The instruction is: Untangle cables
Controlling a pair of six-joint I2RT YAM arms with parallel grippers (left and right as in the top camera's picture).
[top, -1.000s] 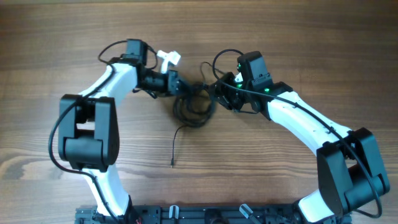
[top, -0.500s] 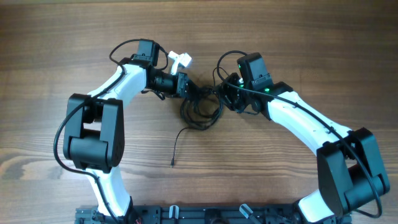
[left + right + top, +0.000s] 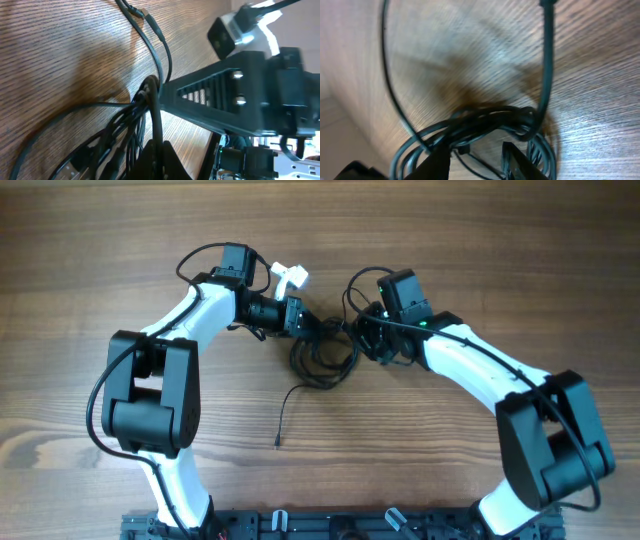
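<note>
The cables [image 3: 322, 362] lie as a black coiled bundle on the wooden table between my two grippers. One thin tail [image 3: 279, 420] trails toward the front and ends in a small plug. My left gripper [image 3: 300, 320] is at the bundle's upper left; in the left wrist view it [image 3: 161, 156] is shut on one strand of the cables [image 3: 154, 92]. My right gripper [image 3: 358, 338] is at the bundle's right edge. In the right wrist view it [image 3: 476, 149] stands open, its fingers astride the coil [image 3: 487, 119], with a thin strand and bare wood in the gap.
Both arms arch in from the front corners, and their bases [image 3: 300, 525] line the front edge. The right arm's black body [image 3: 250, 95] fills the right of the left wrist view. Two cable strands [image 3: 546, 65] rise away from the coil.
My left gripper moved right with its strand, and the bundle shifted right with it. The right gripper came down lower onto the coil, its fingers narrowing a little.
</note>
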